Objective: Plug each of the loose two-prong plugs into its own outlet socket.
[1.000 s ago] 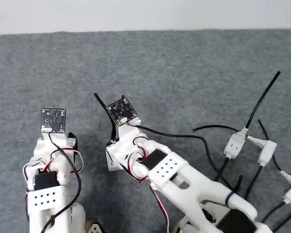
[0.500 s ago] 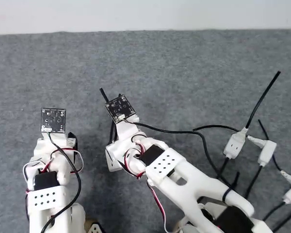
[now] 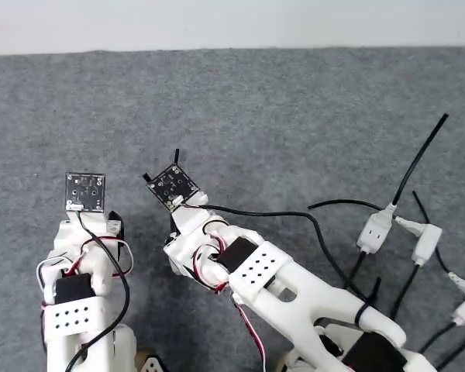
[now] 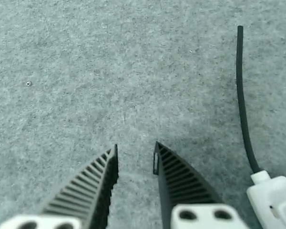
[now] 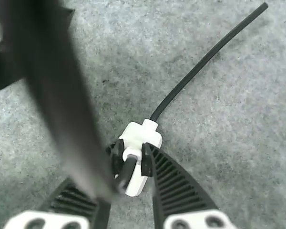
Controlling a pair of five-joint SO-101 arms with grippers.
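A white plug (image 5: 142, 136) on a black cord (image 5: 205, 57) is pinched by the right pincer (image 5: 131, 152), just beside the left pincer (image 4: 136, 148), which is held spread over the grey table (image 3: 294, 101). Other white connectors (image 3: 374, 230) are seen well apart from the left pincer.

Bright, even, diffuse light; soft faint shadows beside cable (image 5: 206, 58).

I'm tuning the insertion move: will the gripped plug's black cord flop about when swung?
Probably: the cord bends sharply just past the plug and arcs back, so it looks flexible. The plug seems small, light plastic; pinched in the right gripper, it might twist.
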